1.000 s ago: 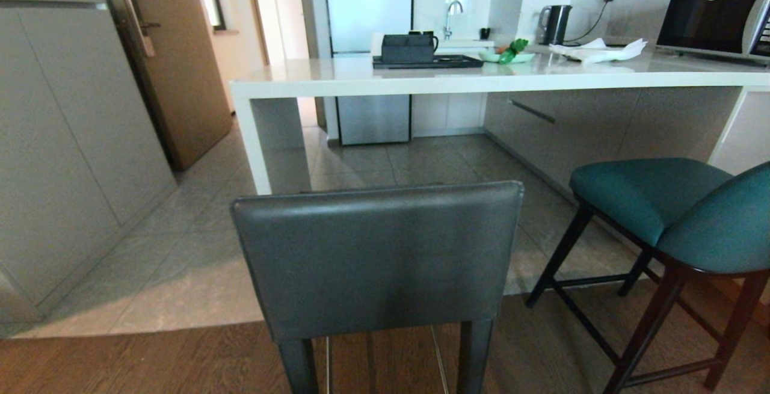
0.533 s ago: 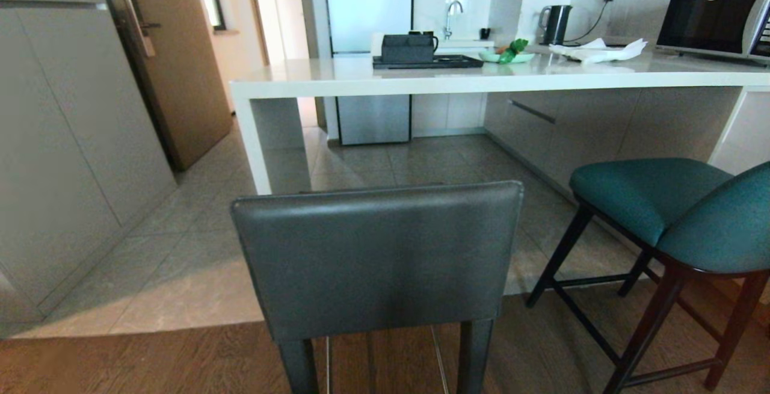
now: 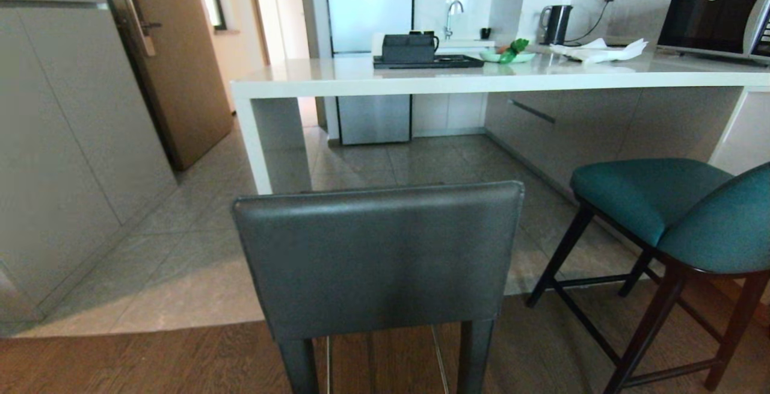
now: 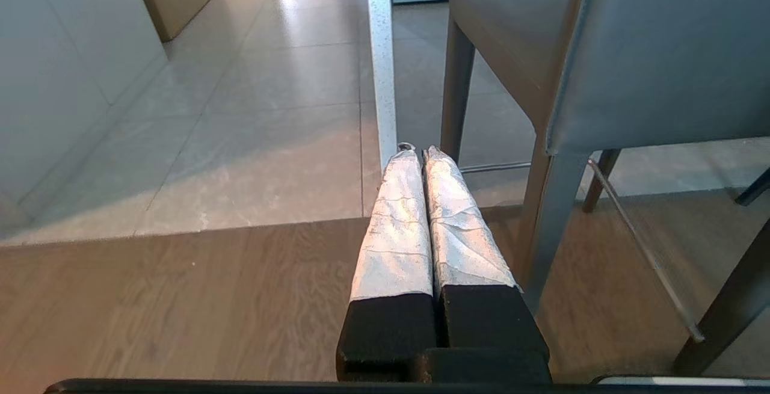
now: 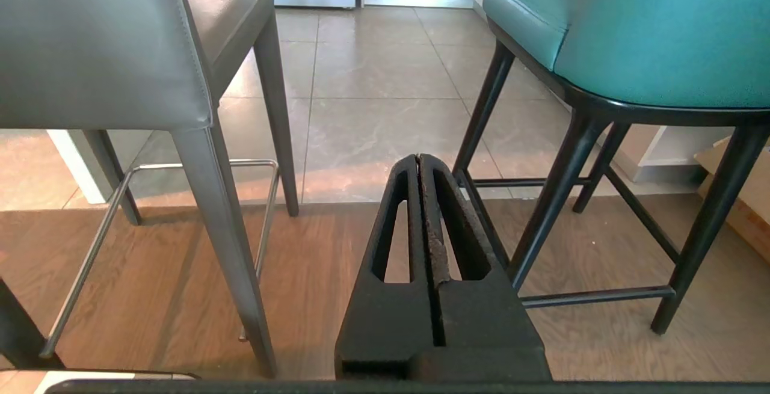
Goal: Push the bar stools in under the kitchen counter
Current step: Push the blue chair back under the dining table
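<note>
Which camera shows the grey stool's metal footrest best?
The right wrist view: the footrest shows as a U between the grey stool's legs. The left wrist view shows one bar; the head view only slivers.

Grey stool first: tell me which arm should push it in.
Probably either, slightly the left. The left gripper, shut, hangs low beside the grey stool's left rear leg, facing the counter. The right gripper, also shut, sits between it and the teal stool.

You see a glossy white stone-like desk (image 3: 481, 81), a grey stool (image 3: 376, 255) in smooth matt leather with a chrome footrest (image 5: 180, 168), a teal stool (image 3: 656, 201) equally smooth, and floor (image 3: 198, 358) of grained wood
</note>
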